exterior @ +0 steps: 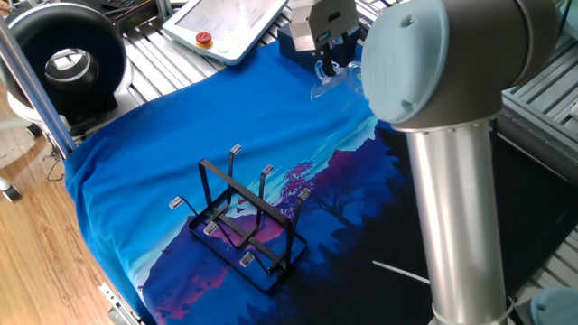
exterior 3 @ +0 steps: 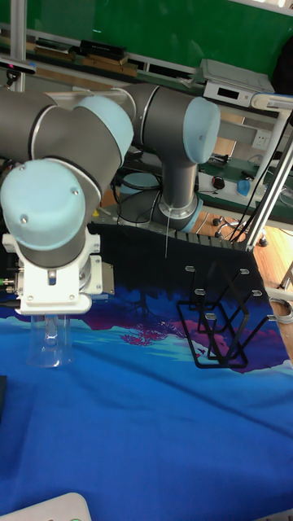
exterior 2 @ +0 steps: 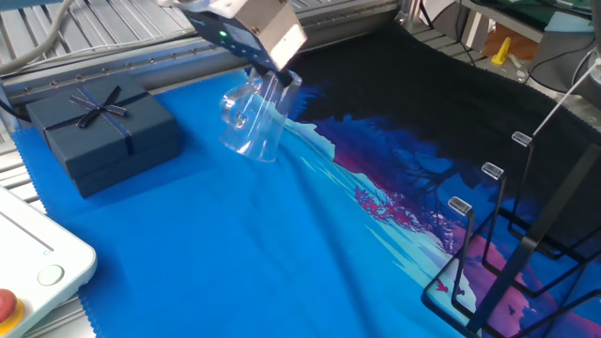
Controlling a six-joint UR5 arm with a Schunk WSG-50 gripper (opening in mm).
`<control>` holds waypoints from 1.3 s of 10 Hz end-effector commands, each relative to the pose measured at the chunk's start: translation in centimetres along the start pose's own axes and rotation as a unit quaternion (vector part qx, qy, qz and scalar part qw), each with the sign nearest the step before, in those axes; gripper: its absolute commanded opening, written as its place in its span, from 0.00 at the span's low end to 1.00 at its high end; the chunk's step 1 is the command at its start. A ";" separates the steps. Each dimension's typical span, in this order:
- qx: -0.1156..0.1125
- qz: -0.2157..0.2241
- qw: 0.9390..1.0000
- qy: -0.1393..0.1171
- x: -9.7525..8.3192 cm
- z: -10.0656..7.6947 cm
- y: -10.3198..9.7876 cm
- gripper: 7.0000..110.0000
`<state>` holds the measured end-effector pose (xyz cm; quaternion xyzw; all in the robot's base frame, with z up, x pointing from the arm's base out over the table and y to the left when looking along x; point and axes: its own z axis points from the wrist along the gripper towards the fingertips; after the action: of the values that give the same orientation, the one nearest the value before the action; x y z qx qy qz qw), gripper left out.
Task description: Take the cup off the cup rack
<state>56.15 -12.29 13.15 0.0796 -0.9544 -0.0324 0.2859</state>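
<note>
Blue printed cloth covers the counter (exterior 2: 188,272), and the cup (exterior 2: 254,117) is already clear of the rack (exterior: 244,221), which stands well apart at about seven o'clock from it in one fixed view. The gripper (exterior 2: 272,75) has its fingers pinched narrow on the cup, which hangs tilted with one edge near or on the cloth. Glass is slick; I'd say the tilt could let it slip or tip over on release. A gift box (exterior 2: 101,131) sits just beside at nine o'clock, the likeliest thing to bump.
</note>
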 end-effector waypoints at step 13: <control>0.134 -0.003 0.991 0.009 -2.5 -3.1 -7.7 0.36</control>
<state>56.39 -15.74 11.91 0.0836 -0.9433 0.0523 0.3171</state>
